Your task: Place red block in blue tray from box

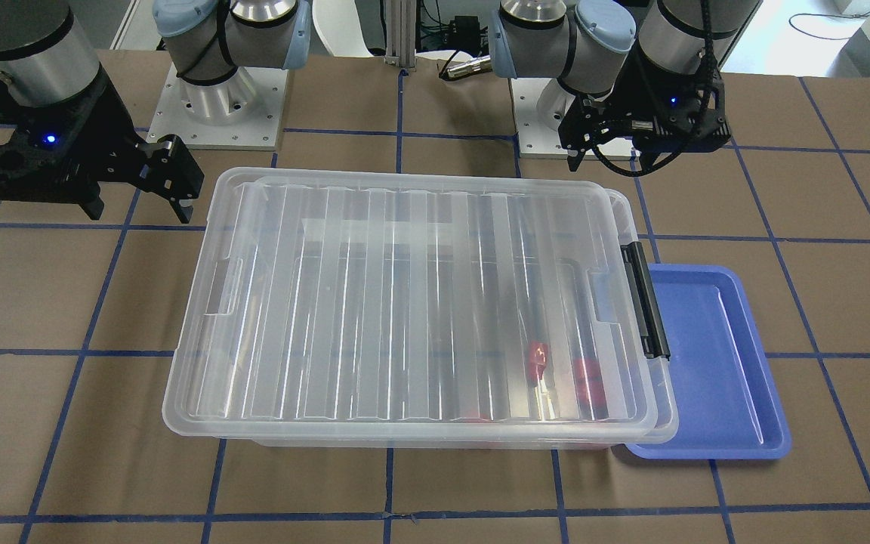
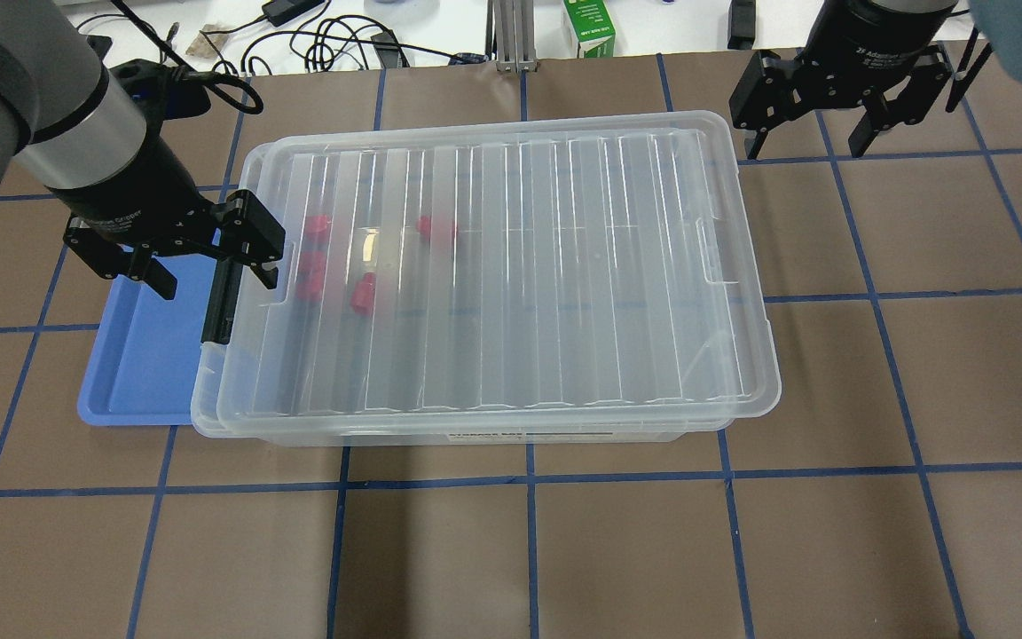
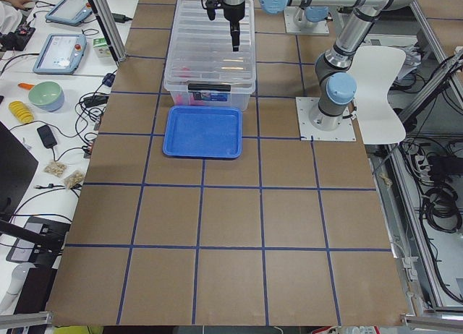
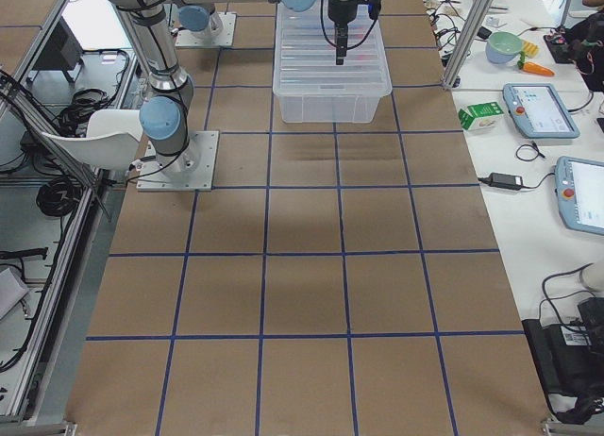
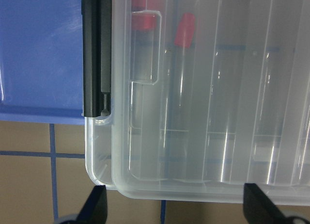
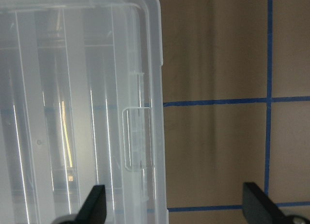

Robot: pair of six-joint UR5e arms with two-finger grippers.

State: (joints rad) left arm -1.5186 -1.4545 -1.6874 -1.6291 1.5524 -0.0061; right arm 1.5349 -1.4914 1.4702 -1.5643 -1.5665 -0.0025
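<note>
The box [image 2: 493,266] is a clear bin with its ribbed lid on and a black latch bar [image 2: 218,297] at its left end. Several red pieces [image 2: 316,257] show blurred through the lid near that end. I cannot tell which one is the red block. The blue tray [image 2: 134,373] lies on the table against the latch end, partly under the box rim. My left gripper [image 2: 214,280] is open and empty above the latch and tray edge. My right gripper [image 2: 808,146] is open and empty beyond the box's far right corner.
Cables and a green carton [image 2: 595,27] lie behind the table's far edge. The two arm bases [image 1: 216,98] stand on the robot's side. A side bench holds tablets and a bowl [image 3: 45,95]. Blue tape lines grid the brown table.
</note>
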